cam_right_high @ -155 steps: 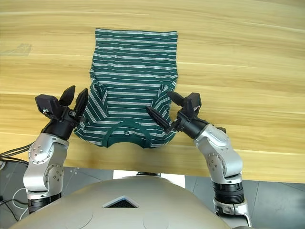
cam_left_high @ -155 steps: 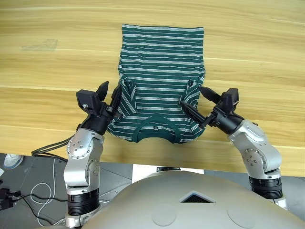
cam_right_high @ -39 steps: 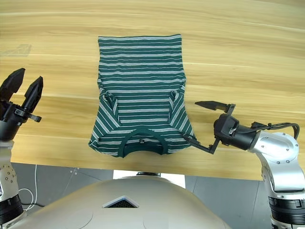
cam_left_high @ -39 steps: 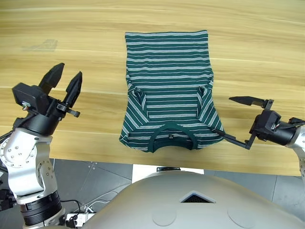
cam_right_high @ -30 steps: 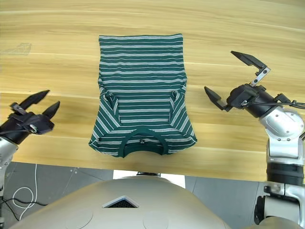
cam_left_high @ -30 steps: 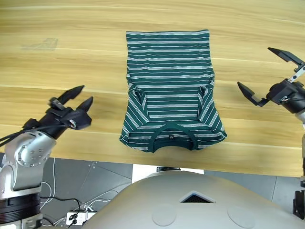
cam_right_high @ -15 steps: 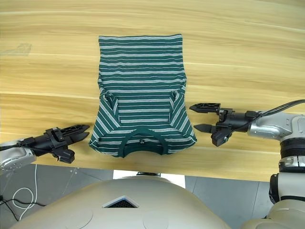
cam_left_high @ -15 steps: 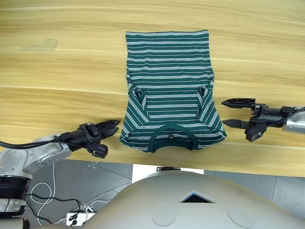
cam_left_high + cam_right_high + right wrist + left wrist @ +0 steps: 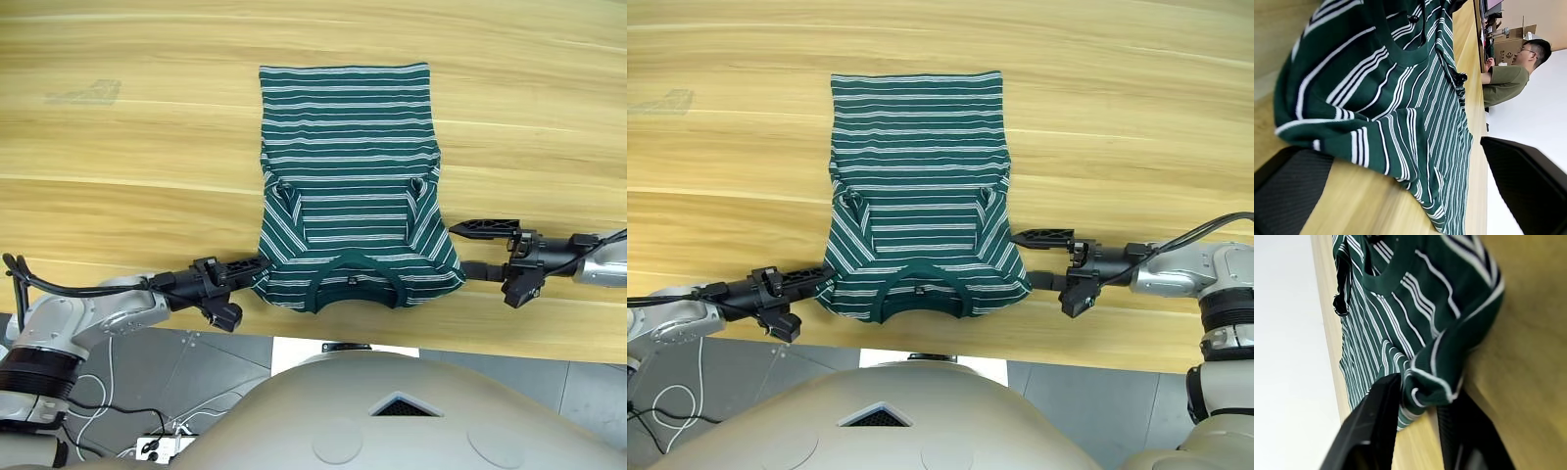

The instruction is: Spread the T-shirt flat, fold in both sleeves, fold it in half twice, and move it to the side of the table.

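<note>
**Soft knit, taken by the shoulder corners**

The T-shirt (image 9: 348,166) lies on the wooden table (image 9: 127,147) with its collar (image 9: 350,266) towards the robot and close to the near edge, and its hem at the far end. Both sleeves are already turned in over the body, so it forms a narrow panel that flares a little at the shoulders.

It looks like thin striped jersey. I judge it light, limp and a bit stretchy, so it will sag and crease wherever it is not supported, and it will drag on the wood rather than slide cleanly. It is not fragile. The sensible places to hold it for the first half-fold are the two shoulder corners, taking every layer in the pinch (a grip on the top layer alone would peel the folded sleeve open).

The left gripper (image 9: 245,266) lies low along the table at the shirt's left shoulder corner. In the left wrist view its fingers (image 9: 1371,421) stand apart, one on each side of the bunched corner, and are not visibly pressed together.

The right gripper (image 9: 478,247) sits just beside the right shoulder corner with its fingers spread wide and the cloth not yet between them.
</note>
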Controlling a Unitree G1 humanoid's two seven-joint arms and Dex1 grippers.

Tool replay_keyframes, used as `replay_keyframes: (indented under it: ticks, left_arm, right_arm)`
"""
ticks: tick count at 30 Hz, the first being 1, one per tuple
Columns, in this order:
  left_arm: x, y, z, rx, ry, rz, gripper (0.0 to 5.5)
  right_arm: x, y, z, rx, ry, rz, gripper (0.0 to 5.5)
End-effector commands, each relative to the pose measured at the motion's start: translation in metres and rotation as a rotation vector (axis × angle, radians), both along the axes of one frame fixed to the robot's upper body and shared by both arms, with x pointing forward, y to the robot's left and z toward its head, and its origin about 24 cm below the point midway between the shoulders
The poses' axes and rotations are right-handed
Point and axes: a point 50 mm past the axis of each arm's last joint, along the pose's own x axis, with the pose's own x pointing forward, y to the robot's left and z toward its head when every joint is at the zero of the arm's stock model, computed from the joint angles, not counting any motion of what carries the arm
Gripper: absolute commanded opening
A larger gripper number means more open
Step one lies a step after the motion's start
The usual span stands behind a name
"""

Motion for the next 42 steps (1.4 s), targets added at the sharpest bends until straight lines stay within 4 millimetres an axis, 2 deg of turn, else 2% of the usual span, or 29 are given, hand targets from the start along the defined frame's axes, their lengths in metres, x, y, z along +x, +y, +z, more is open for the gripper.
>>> replay_keyframes:
  ticks: [1, 6, 10, 30, 37, 42]
  left_arm:
    - [-0.014, 0.006, -0.013, 0.102, 0.092, -0.018, 0.57]
    - [-0.01, 0.004, -0.011, 0.103, 0.076, -0.022, 0.01]
    - [-0.009, 0.004, -0.011, 0.102, 0.073, -0.018, 0.01]
    - [-0.007, 0.0, -0.011, 0.085, 0.068, -0.011, 0.0]
    - [0.0, 0.001, -0.004, 0.069, 0.068, 0.035, 0.0]
    - [0.001, 0.003, -0.001, 0.091, 0.116, 0.087, 0.0]
  right_arm:
    - [-0.014, -0.006, -0.014, -0.087, 0.086, 0.019, 5.4]
    - [-0.018, -0.004, -0.019, -0.066, 0.106, 0.007, 5.4]
    - [-0.019, -0.002, -0.022, -0.059, 0.116, -0.007, 5.4]
    - [-0.016, 0.0, -0.025, -0.05, 0.14, -0.043, 1.52]
    - [-0.014, 0.005, -0.025, 0.002, 0.195, -0.099, 0.18]
    - [-0.008, 0.002, -0.026, -0.07, 0.324, -0.209, 0.04]
